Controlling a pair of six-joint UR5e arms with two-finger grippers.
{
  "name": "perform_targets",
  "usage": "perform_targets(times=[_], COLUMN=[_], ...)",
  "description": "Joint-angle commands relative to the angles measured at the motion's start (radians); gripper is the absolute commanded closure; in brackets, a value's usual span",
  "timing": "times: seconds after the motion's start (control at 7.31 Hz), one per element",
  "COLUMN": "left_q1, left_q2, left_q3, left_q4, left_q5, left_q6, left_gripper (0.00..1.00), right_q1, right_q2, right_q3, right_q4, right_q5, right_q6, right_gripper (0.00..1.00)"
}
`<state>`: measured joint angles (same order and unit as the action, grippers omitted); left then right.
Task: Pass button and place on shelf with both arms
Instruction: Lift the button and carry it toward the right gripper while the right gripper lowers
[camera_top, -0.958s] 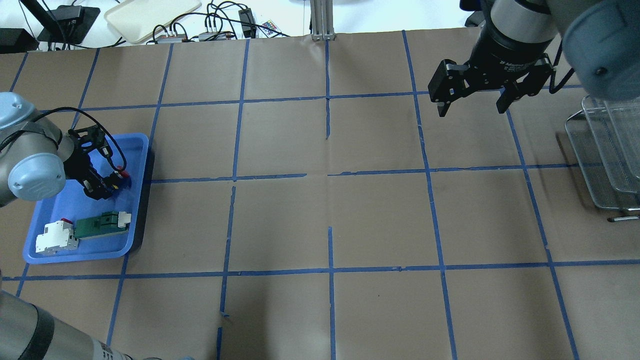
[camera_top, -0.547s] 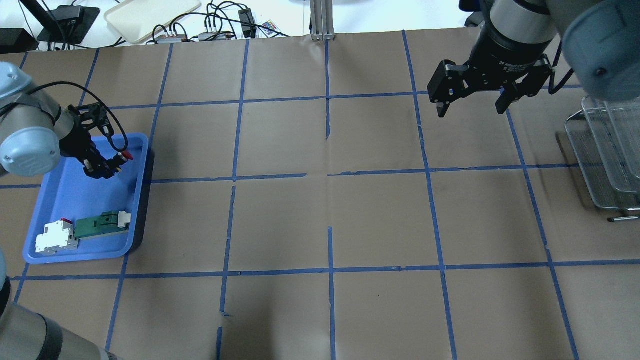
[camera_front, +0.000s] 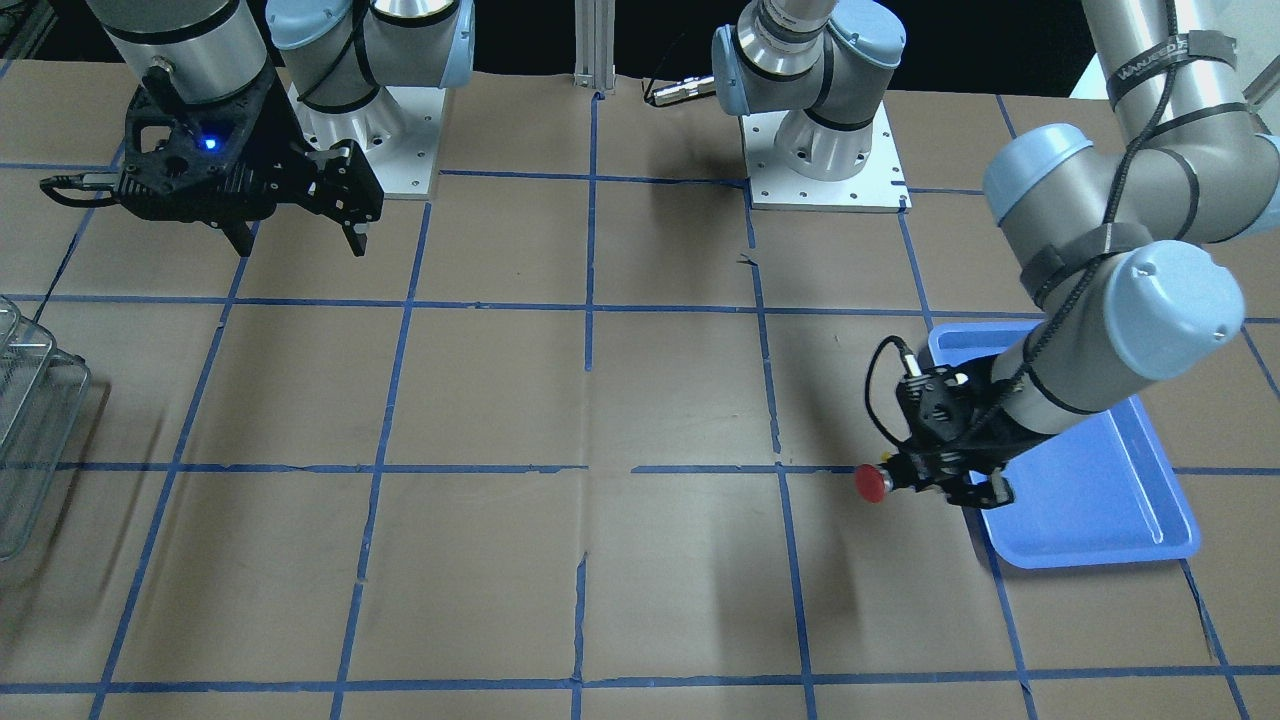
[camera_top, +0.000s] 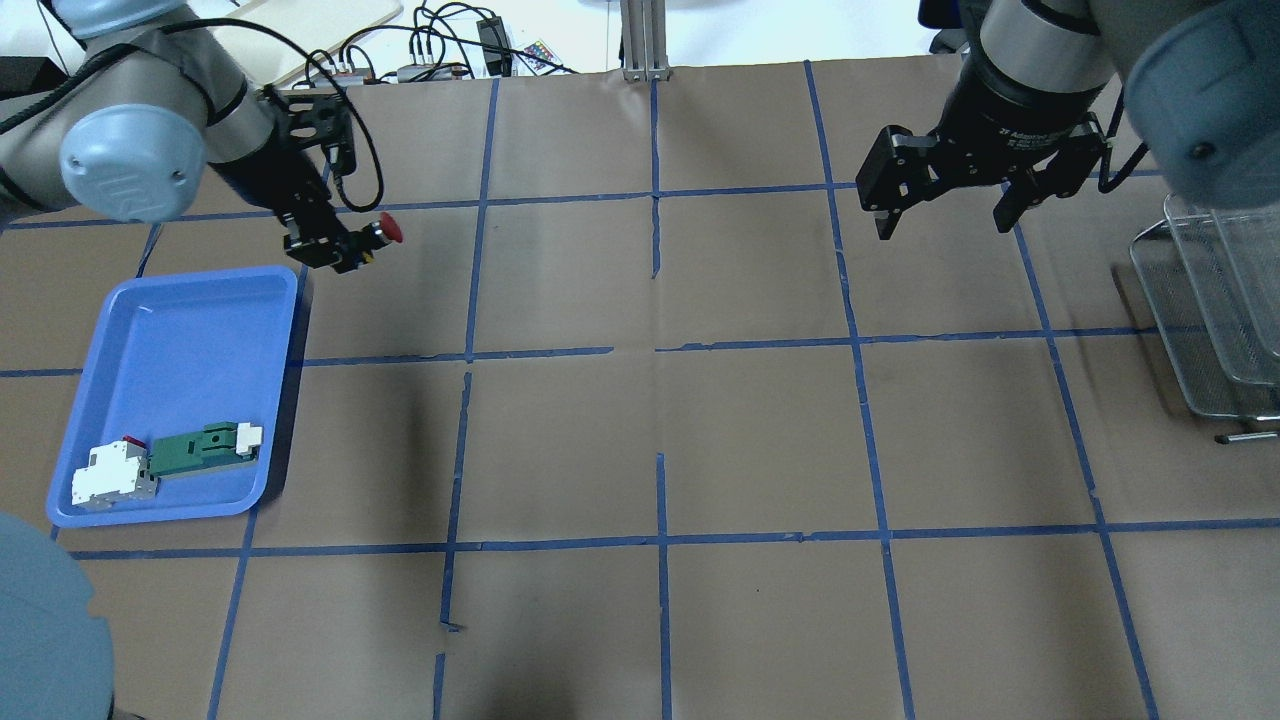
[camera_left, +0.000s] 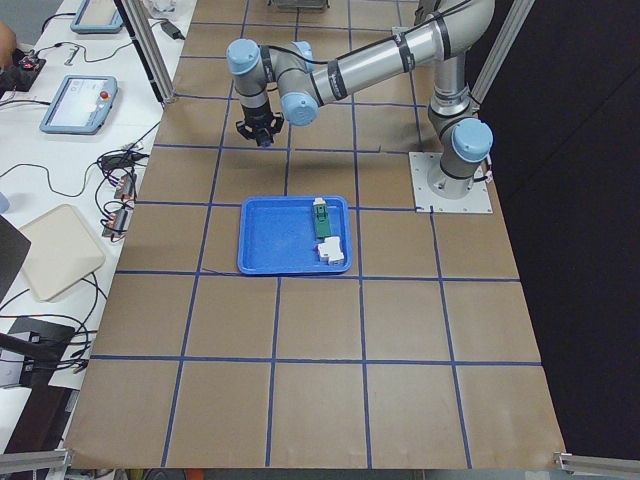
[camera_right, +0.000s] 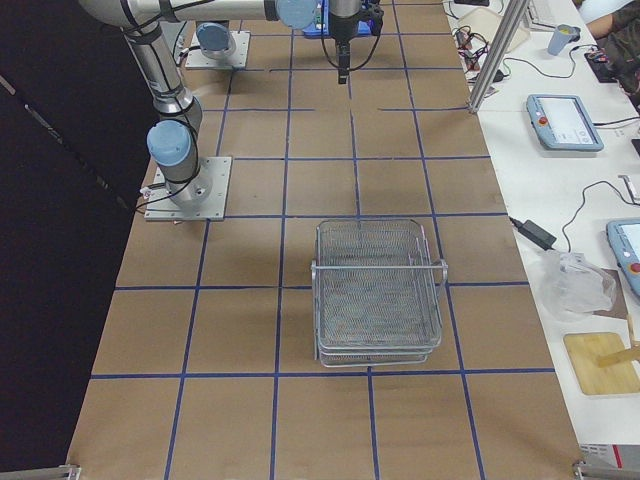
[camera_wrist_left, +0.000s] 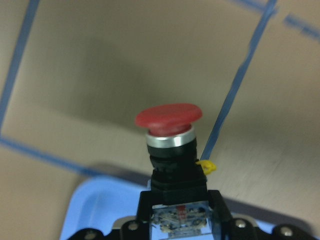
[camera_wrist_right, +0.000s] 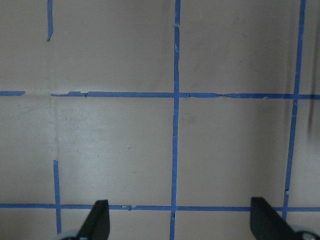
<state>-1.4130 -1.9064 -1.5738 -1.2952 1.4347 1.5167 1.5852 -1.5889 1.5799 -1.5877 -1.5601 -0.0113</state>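
Observation:
The button (camera_top: 388, 232), with a red mushroom cap, a black body and a clear end block, is held in my left gripper (camera_top: 355, 248), which is shut on it. The button hangs above the brown table just past the far right corner of the blue tray (camera_top: 170, 340). It points sideways, cap toward the table's middle, as the front view (camera_front: 873, 482) and the left wrist view (camera_wrist_left: 169, 120) also show. My right gripper (camera_top: 943, 222) is open and empty, high over the far right of the table. The wire-mesh shelf (camera_top: 1200, 300) stands at the right edge.
The blue tray holds a green-and-white flat part (camera_top: 205, 448) and a white block (camera_top: 112, 472) at its near end. Blue tape lines grid the brown table. Cables and a beige tray (camera_top: 300, 30) lie beyond the far edge.
My left gripper has lifted the button out of the blue tray and carried it up and to the right, past the tray's far corner. The right gripper has barely moved.

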Motion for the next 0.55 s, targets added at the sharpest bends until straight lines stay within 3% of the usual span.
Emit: perform_targets(times=[0.0, 0.14, 0.41], left_q1=[-0.13, -0.179, -0.3], left_q2=[0.015, 0.027, 0.035], left_q3=[0.015, 0.027, 0.073], left_q4=[-0.003, 0.007, 0.033], left_q5=[-0.278, -0.366, -0.399], left_q6=[0.016, -0.001, -0.087], left_gripper=[1.0, 1.0, 1.0], right_q1=[0.002, 0.002, -0.007], right_q2=[-0.003, -0.002, -0.011], right_q3=[0.006, 0.006, -0.003], right_q4=[-0.003, -0.012, -0.014], right_q5=[0.002, 0.015, 0.043], right_q6=[-0.091, -0.183, -0.262], right_gripper=[0.0, 0.0, 0.0])
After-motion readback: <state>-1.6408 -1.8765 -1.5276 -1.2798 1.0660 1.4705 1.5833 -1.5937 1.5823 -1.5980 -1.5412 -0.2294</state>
